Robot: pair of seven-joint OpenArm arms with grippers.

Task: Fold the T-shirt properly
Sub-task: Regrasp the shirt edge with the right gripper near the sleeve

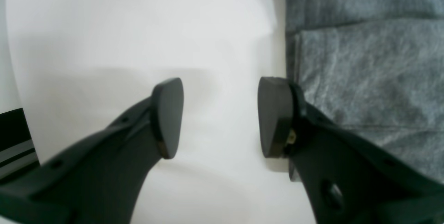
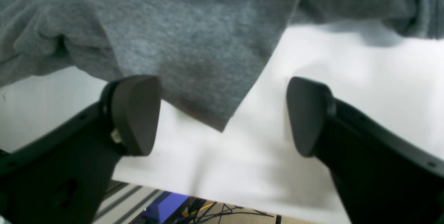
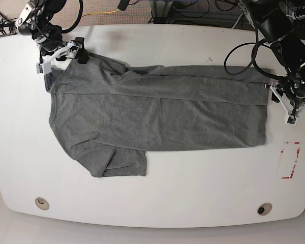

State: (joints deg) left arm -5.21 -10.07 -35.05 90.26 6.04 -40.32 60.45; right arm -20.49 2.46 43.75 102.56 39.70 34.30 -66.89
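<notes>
The grey T-shirt (image 3: 157, 114) lies flat across the white table (image 3: 193, 193), neck to the left and hem to the right, its far long edge folded over toward the middle. My right gripper (image 3: 82, 55) is at the shirt's far left shoulder. In the right wrist view it (image 2: 222, 116) is open, and a loose corner of the T-shirt (image 2: 194, 43) points down between its fingers without being pinched. My left gripper (image 3: 274, 90) is at the hem's far corner. It (image 1: 220, 116) is open over bare table, one finger above the edge of the T-shirt (image 1: 364, 61).
Red tape marks (image 3: 290, 160) lie on the table to the right of the hem. Two round holes (image 3: 40, 203) sit near the front edge. Cables and frame rails (image 2: 194, 212) show beyond the table's edge by the right gripper.
</notes>
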